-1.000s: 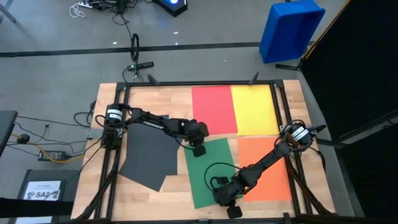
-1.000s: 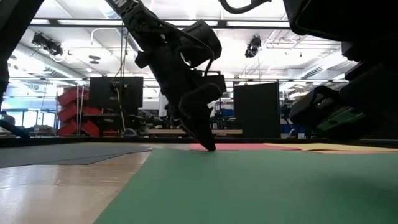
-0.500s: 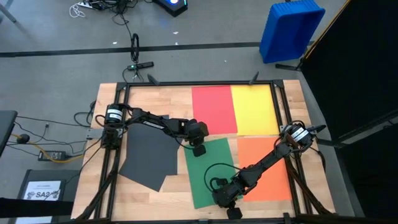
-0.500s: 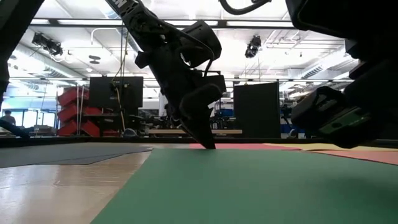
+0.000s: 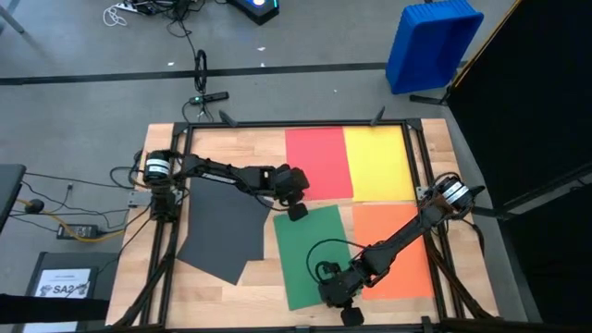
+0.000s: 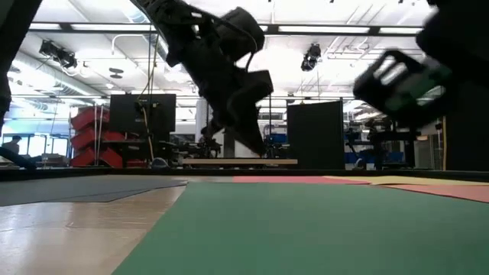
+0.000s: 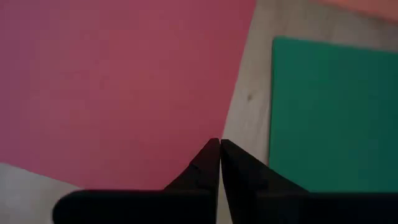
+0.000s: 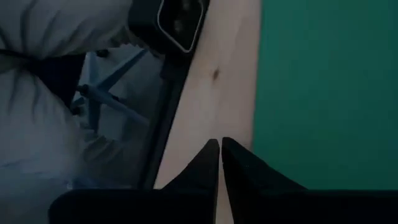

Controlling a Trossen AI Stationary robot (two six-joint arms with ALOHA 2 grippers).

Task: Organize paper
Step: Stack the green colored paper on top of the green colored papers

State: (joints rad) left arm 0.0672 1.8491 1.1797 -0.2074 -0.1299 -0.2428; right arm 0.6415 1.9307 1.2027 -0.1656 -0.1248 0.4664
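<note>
As the left gripper (image 5: 298,212), fingers pressed together, lifts off the green sheet (image 5: 311,255), that sheet looks placed, while the right gripper (image 5: 351,314), also pinched shut and empty, rises near the table's front edge.

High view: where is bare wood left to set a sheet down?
Free: the far-left corner, bordered by the red paper sheet and the dark grey paper sheet; a thin strip nearest the camera edge. Crowded: the right half, with yellow, orange and green sheets nearly edge to edge.
</note>
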